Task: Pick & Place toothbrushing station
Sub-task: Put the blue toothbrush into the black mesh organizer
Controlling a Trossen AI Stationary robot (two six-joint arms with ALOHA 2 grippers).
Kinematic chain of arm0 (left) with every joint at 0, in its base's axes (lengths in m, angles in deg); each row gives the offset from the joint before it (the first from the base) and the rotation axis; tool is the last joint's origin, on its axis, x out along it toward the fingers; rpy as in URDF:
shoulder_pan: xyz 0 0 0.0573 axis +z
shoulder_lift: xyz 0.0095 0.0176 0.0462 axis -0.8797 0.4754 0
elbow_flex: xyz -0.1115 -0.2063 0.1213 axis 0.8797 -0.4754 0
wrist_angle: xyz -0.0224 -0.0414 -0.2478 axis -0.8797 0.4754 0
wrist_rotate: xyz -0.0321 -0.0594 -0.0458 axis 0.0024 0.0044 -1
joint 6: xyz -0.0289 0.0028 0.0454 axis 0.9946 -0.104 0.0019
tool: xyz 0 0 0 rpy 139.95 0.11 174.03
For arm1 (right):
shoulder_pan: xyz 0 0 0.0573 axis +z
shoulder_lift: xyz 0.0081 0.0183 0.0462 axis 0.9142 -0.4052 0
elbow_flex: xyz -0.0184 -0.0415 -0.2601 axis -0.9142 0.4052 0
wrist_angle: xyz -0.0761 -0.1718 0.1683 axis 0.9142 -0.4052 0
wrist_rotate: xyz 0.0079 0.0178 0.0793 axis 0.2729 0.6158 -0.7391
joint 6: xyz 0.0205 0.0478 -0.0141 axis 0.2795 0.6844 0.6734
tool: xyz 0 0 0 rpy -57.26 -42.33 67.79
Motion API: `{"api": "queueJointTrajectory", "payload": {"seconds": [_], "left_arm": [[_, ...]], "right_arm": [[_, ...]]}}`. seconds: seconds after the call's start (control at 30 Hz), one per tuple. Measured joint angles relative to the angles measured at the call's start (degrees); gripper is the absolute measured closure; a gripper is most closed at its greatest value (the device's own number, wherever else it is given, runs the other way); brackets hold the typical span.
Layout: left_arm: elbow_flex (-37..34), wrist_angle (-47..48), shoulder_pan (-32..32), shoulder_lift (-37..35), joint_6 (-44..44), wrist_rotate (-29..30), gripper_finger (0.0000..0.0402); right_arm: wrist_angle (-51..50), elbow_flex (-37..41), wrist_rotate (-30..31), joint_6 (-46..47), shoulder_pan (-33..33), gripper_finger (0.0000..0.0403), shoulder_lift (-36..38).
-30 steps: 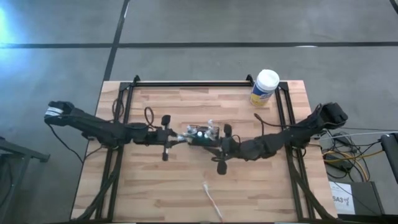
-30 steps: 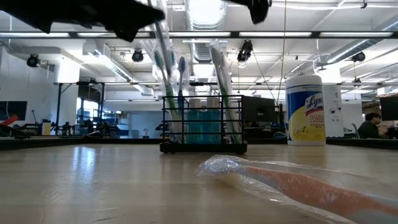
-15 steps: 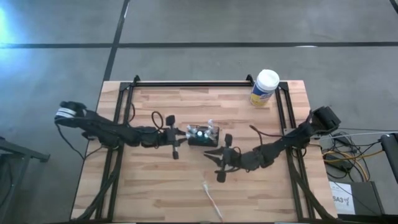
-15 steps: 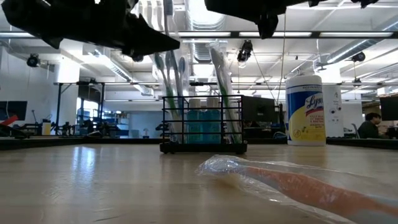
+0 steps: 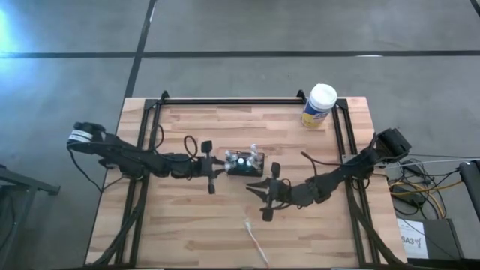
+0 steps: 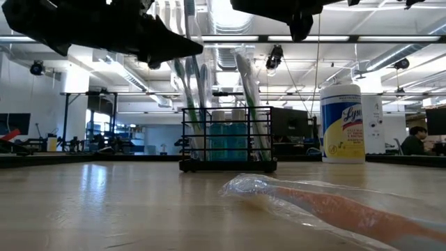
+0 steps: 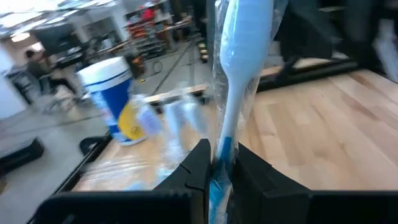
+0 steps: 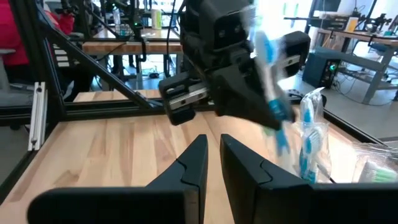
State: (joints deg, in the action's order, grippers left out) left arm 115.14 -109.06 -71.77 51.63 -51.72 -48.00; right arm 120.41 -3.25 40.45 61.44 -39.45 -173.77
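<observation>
The toothbrushing station stays put, unchanged; left gripper still clamps a wrapped toothbrush, right gripper closed, empty.

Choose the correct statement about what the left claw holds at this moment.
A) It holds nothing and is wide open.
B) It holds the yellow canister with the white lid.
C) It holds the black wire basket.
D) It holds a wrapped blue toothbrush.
D: in the left wrist view the left claw is shut on a wrapped blue toothbrush, while the black wire basket stands on the table and the canister stays at the far edge.
</observation>
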Motion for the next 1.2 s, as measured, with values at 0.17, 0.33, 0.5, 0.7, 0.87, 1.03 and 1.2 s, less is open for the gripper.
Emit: {"api": "queueJointTrajectory", "payload": {"seconds": [0.17, 0.33, 0.5, 0.7, 0.87, 1.03, 1.2], "left_arm": [[-0.01, 1.54, -0.74, -1.75, -2.28, -1.58, 0.0363], [-0.16, 3.93, -1.10, -4.59, -2.19, -2.65, 0.0363], [0.98, 8.18, -1.55, -10.51, -2.87, -3.95, 0.0363], [4.27, 15.48, -2.47, -16.27, -4.39, -7.00, 0.0363], [5.40, 18.68, -4.76, -17.55, 0.79, -16.37, 0.0363], [3.93, 17.40, -7.04, -14.17, 3.04, -15.34, 0.0363], [3.49, 14.93, -6.24, -9.37, 2.51, -13.19, 0.0363]], "right_arm": [[-0.02, 0.00, -0.02, 0.00, -0.01, 0.0360, 0.02], [-0.24, 0.00, -0.05, -0.61, -0.01, 0.0360, 0.02], [-0.31, -0.02, -0.14, -0.61, -0.01, 0.0360, 0.02], [-0.33, -0.02, -0.13, -0.57, -0.01, 0.0360, 0.00], [-0.22, -0.02, -0.13, -0.74, -0.01, 0.0360, 0.00], [-0.07, -0.02, -0.15, -0.79, -0.01, 0.0360, 0.00], [0.03, -0.02, -0.13, -0.79, -0.01, 0.0360, -0.04]]}}
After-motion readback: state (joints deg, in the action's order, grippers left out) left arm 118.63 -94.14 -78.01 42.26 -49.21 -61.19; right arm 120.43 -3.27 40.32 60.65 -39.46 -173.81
